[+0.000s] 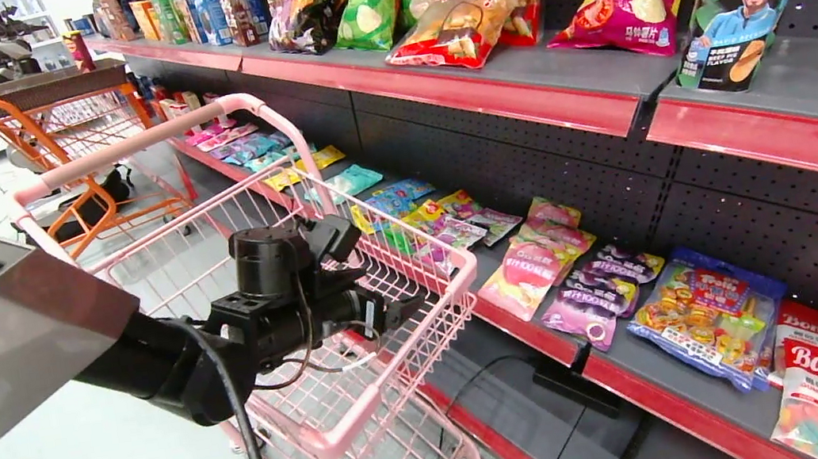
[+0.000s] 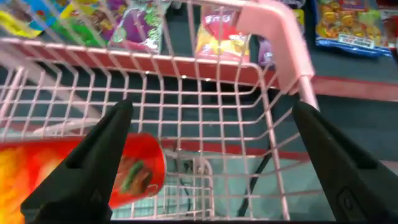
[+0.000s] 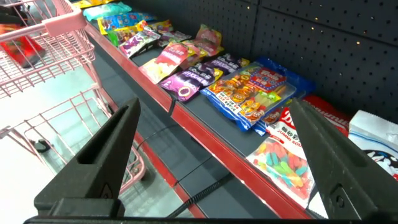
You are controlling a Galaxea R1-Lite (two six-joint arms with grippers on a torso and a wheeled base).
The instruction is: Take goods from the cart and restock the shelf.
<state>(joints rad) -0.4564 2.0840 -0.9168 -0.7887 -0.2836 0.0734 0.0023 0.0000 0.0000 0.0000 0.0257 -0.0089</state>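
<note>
The left gripper (image 2: 211, 109) hangs wide open and empty inside the cart (image 2: 273, 25), likely so it can grab the red can (image 2: 137, 171)

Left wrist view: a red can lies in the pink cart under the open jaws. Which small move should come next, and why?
Probably shift the left gripper sideways and down until the red can sits between the jaws. They stand wide open and empty over the pink cart, and the can lies off centre, partly behind one jaw, so closing now would likely miss it.
</note>
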